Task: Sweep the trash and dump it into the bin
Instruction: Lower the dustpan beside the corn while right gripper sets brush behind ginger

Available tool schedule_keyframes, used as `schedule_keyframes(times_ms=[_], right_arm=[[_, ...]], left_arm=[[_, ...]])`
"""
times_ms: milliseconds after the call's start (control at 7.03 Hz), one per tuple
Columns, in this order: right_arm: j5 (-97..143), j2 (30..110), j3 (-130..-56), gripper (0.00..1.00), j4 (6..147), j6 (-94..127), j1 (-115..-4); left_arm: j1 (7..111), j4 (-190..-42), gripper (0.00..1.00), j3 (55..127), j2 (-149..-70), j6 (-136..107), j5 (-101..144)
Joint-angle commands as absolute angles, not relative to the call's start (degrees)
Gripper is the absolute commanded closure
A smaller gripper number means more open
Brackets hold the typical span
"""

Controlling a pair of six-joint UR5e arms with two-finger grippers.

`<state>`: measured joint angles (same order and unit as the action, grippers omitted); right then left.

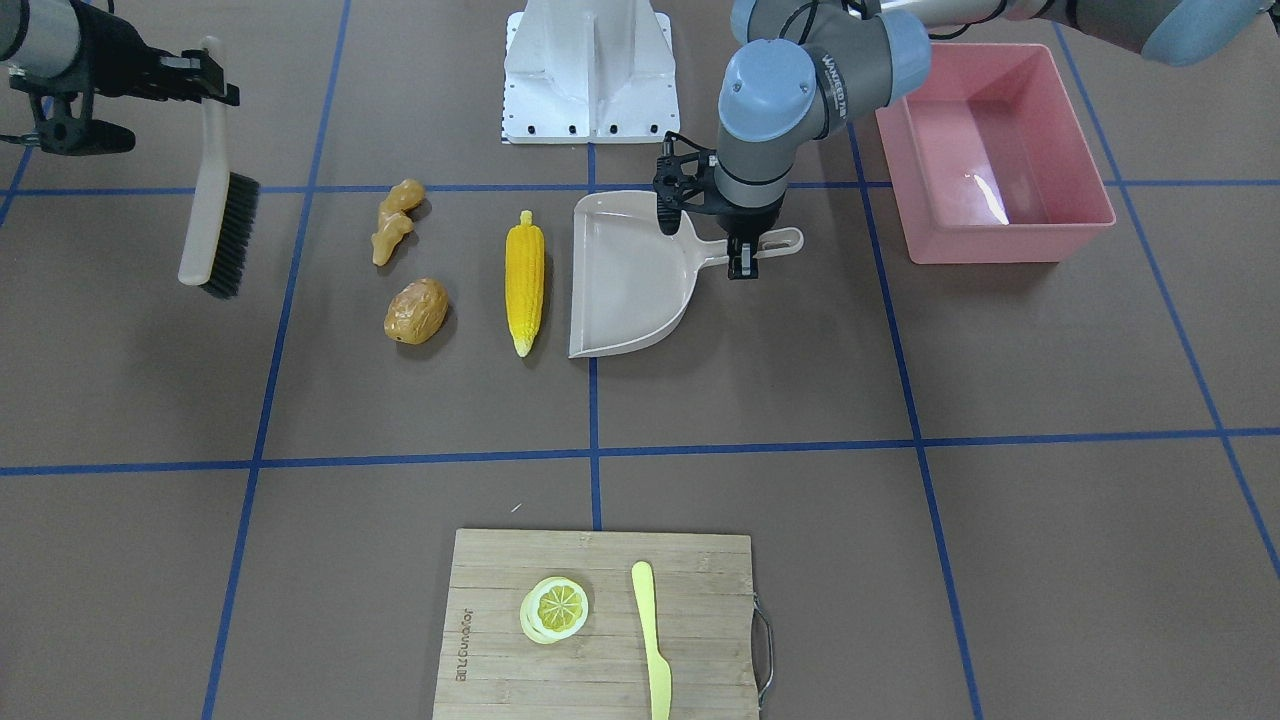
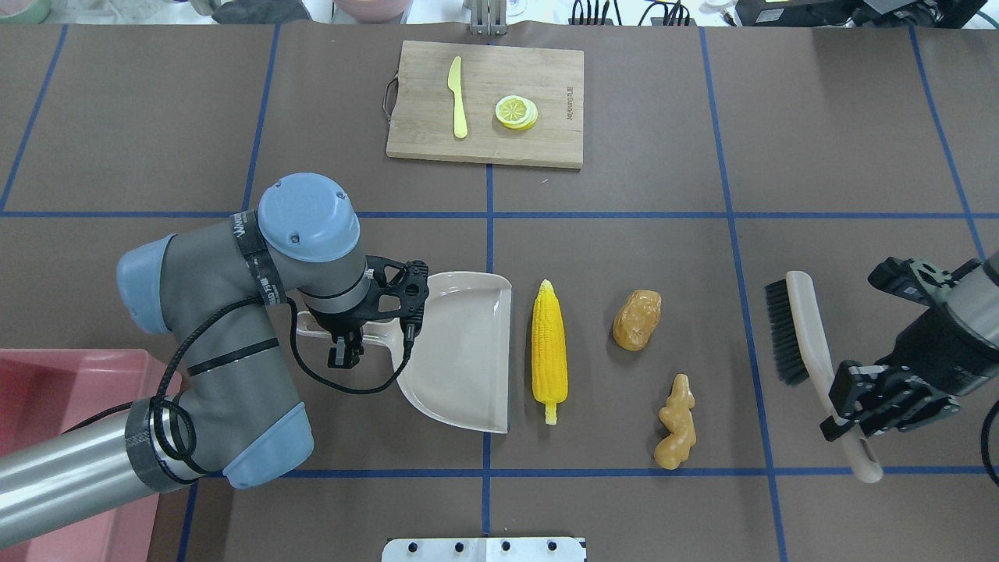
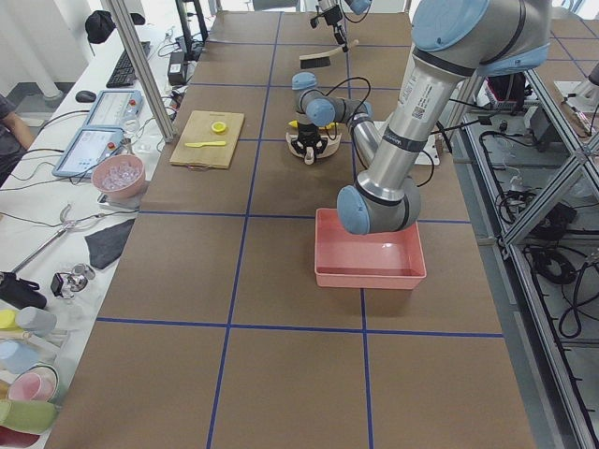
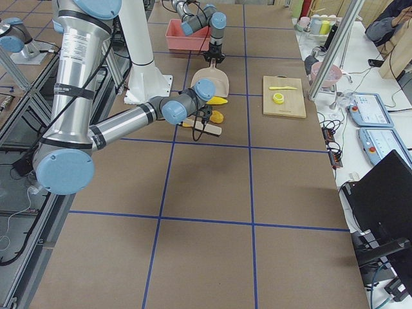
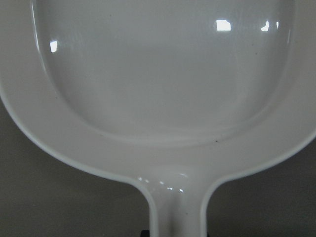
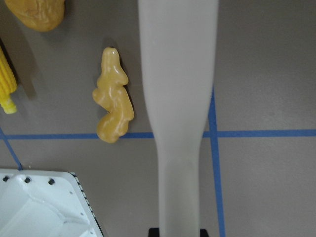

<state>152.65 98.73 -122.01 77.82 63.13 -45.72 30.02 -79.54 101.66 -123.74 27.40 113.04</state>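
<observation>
The trash lies in a row on the brown table: a yellow corn cob point(image 1: 525, 280) point(image 2: 549, 339), a brown potato point(image 1: 416, 311) point(image 2: 638, 319) and a tan ginger root point(image 1: 395, 220) point(image 2: 677, 421) point(image 6: 113, 106). A beige dustpan point(image 1: 630, 275) point(image 2: 464, 347) point(image 5: 163, 89) rests beside the corn with its open edge facing it. My left gripper point(image 1: 742, 250) point(image 2: 343, 351) is shut on its handle. My right gripper point(image 1: 205, 75) point(image 2: 858, 421) is shut on the handle of a beige black-bristled brush point(image 1: 215, 215) point(image 2: 804, 328) point(image 6: 177, 98), held beyond the ginger and potato. The pink bin point(image 1: 985, 245) point(image 2: 47, 375) point(image 3: 370, 271) stands empty behind the left arm.
A wooden cutting board point(image 1: 600, 680) point(image 2: 484, 144) with a lemon slice point(image 1: 555, 608) and a pale yellow knife point(image 1: 650, 640) lies at the table's far side. The white robot base plate point(image 1: 590, 70) point(image 6: 39, 207) sits near the ginger.
</observation>
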Motion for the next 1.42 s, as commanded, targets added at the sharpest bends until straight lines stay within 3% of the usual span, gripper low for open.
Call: schedule_keyframes(times_ms=[0,284,427,711,995,1280], right_arm=[[150.48,93.70,-111.93,1.00,58.11,83.58,-41.85],[143.74,93.17,-106.80,1.00,39.80,102.13,-36.77],[142.66,91.25,-107.74,1.00,38.77,106.74,-36.56],[135.84,93.41,-113.44,1.00,38.93,108.54,-34.13],[123.98,97.36,-118.36,1.00,38.85,108.20,-22.29],[122.96,101.66,-122.32,1.00,38.76,106.97,-19.08]], left_arm=[[29.88,-79.63,1.00,100.37,-124.89,27.42,113.29],[29.88,-79.54,1.00,99.76,-125.33,27.42,113.29],[29.88,-79.54,1.00,99.49,-125.42,27.42,113.20],[29.88,-79.98,1.00,99.40,-125.33,27.33,113.20],[29.88,-80.07,1.00,99.32,-125.25,27.42,113.12],[29.88,-80.07,1.00,99.32,-125.24,27.33,113.03]])
